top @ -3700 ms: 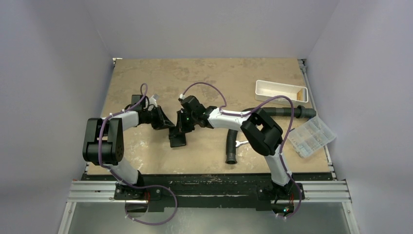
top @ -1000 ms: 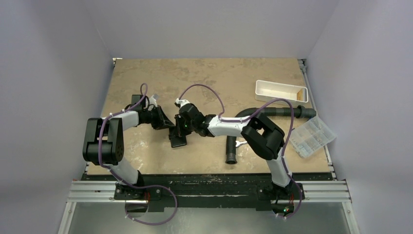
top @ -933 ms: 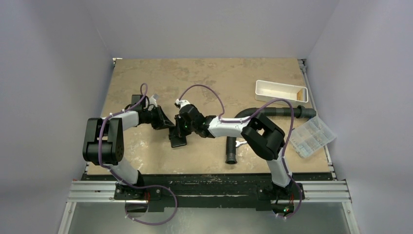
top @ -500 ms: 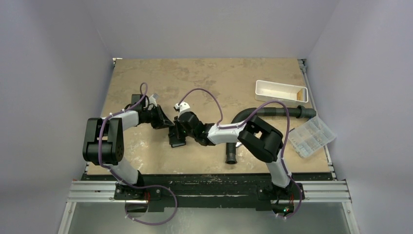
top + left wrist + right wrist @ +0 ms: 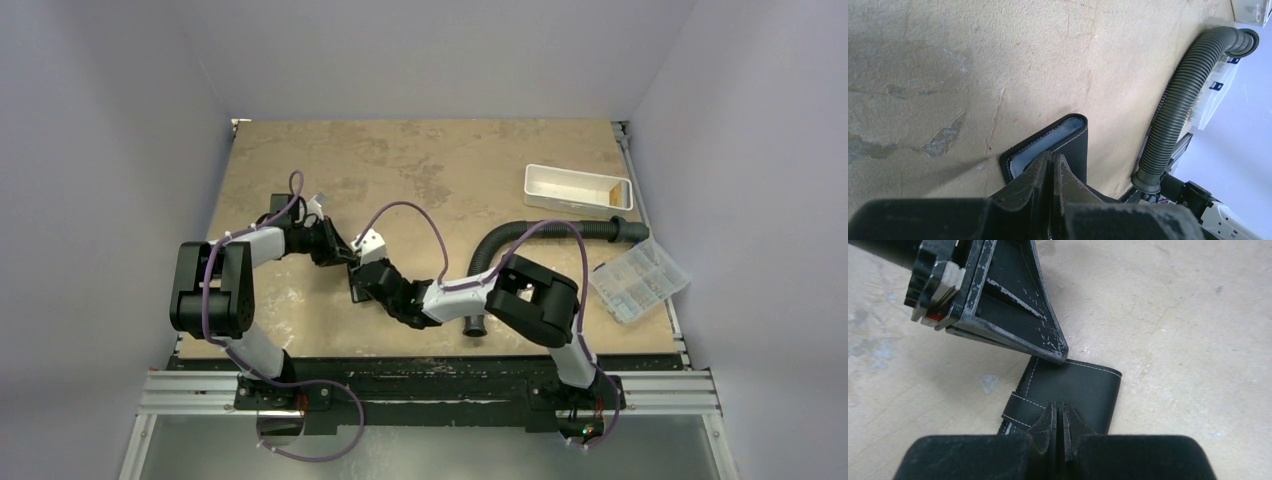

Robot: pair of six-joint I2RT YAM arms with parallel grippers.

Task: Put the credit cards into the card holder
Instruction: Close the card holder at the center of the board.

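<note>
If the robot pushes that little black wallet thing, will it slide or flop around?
The card holder lies flat on the table, so it would probably slide rather than roll or tip. Its stitched, leather-like cover looks soft, so it may bend a little. The left wrist view shows pale layers between its covers, which likely stiffen it.

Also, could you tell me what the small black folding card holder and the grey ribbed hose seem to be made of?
The black folding card holder looks like leather or imitation leather: matte, faintly grained, with light stitching along its edges. The grey ribbed hose looks like flexible plastic: dull sheen, even corrugated rings, a smooth moulded cuff at its end.
</note>
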